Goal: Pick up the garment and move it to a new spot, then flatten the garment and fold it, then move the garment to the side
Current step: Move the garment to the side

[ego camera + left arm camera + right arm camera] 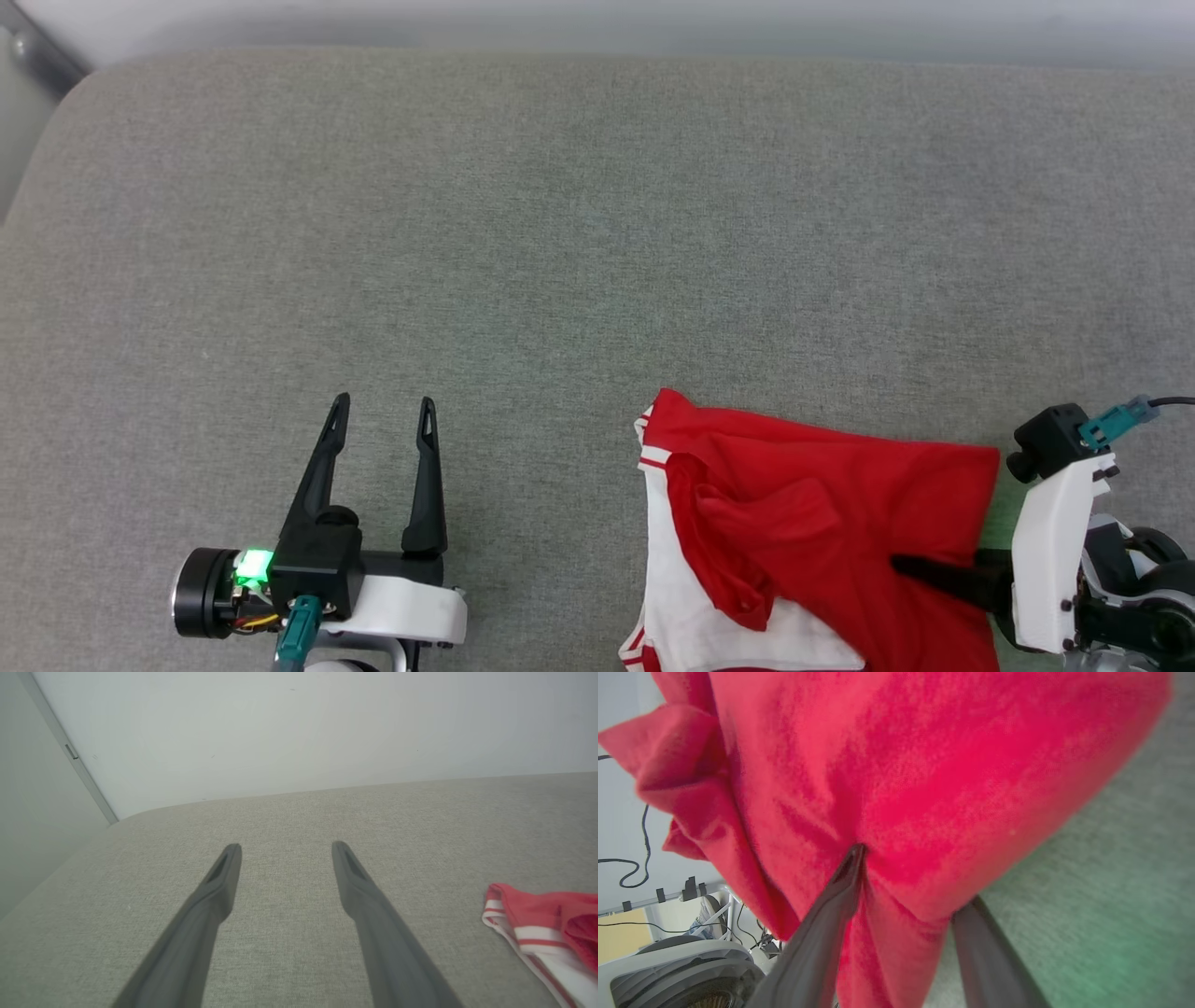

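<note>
The garment, red with white sleeve cloth and striped trim, lies rumpled on the grey cushion at the lower right of the head view. My right gripper reaches into its right edge from the right. In the right wrist view a fold of the garment sits between the right gripper's two fingers, which stand apart; one tip lies on the cloth, the other is hidden under it. My left gripper rests open and empty at the lower left, apart from the garment, whose striped edge lies to the right of the left gripper.
The grey padded surface stretches far and left, with a rounded corner at the upper left and a pale wall behind it. Past the near edge, the right wrist view shows cables and a round machine base on the floor.
</note>
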